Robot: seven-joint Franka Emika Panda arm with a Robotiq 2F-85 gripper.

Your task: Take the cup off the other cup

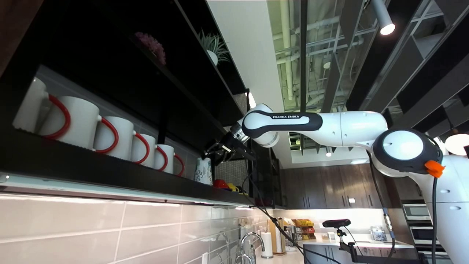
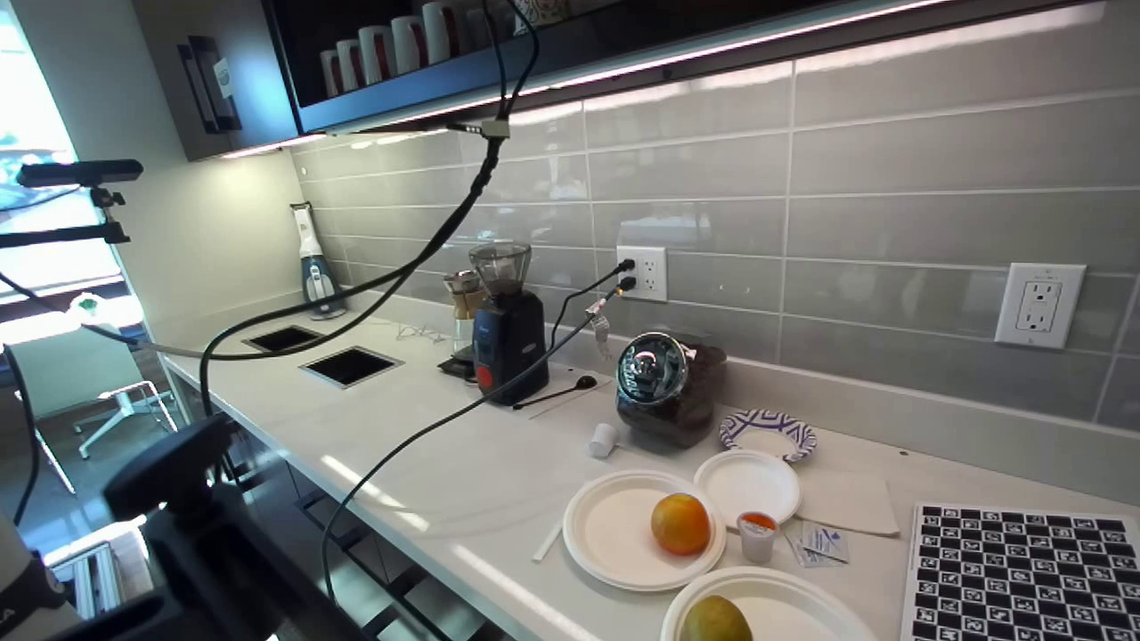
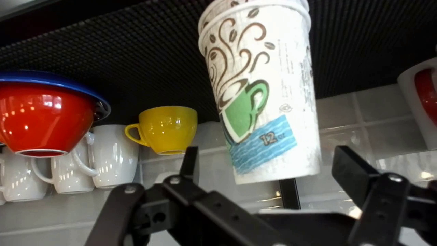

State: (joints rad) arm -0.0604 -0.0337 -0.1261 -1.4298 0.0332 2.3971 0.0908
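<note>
The wrist view is upside down. A patterned white paper cup (image 3: 266,102) stands rim-down on the black shelf, and its narrow base points at my gripper. It is nested over another paper cup, whose rim strip (image 3: 215,12) shows at the top edge of the wrist view; the rest is hidden inside. The stack also shows in both exterior views (image 1: 203,171) (image 2: 541,11), cut off in the latter. My gripper (image 3: 268,165) is open, with one finger to each side of the base and visible gaps to both. In an exterior view my gripper (image 1: 213,156) is at the stack's top.
A red bowl (image 3: 44,116) and yellow cup (image 3: 167,130) are beside the stack, white mugs (image 3: 114,153) behind. A row of red-handled mugs (image 1: 113,137) stands on the other side. The black shelf (image 1: 110,167) has an upper board close above my gripper. Cables (image 1: 263,209) hang from the wrist.
</note>
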